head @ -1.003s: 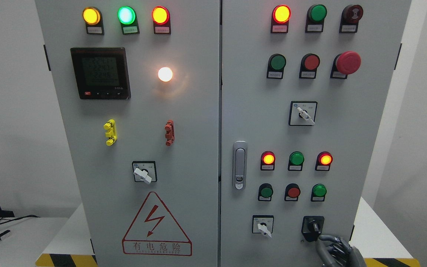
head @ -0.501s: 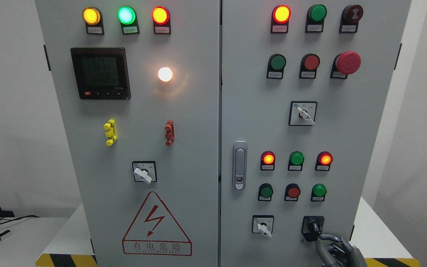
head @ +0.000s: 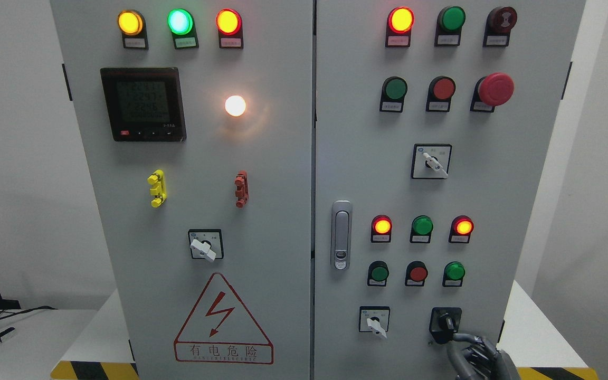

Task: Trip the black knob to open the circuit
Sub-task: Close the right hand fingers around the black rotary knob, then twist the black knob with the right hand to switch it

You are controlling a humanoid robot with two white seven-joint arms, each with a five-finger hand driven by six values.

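Note:
The black knob (head: 445, 323) sits on a black square plate at the lower right of the grey cabinet's right door (head: 367, 174), its handle tilted slightly. My right hand (head: 474, 352) comes up from the bottom edge just below and right of the knob. Its grey fingers (head: 465, 338) are curled, the top one reaching the plate's lower right corner, and they do not wrap the knob. My left arm is out of view.
A white selector switch (head: 374, 321) is left of the knob, with several lit and unlit buttons above. A red mushroom stop (head: 495, 88) sits upper right and a door latch (head: 341, 235) by the seam. The cabinet stands on a white table with a hazard stripe (head: 93, 370).
My right hand has crept a little left and its top finger has stretched toward the knob's plate. The knob's handle looks slightly more tilted than one second ago.

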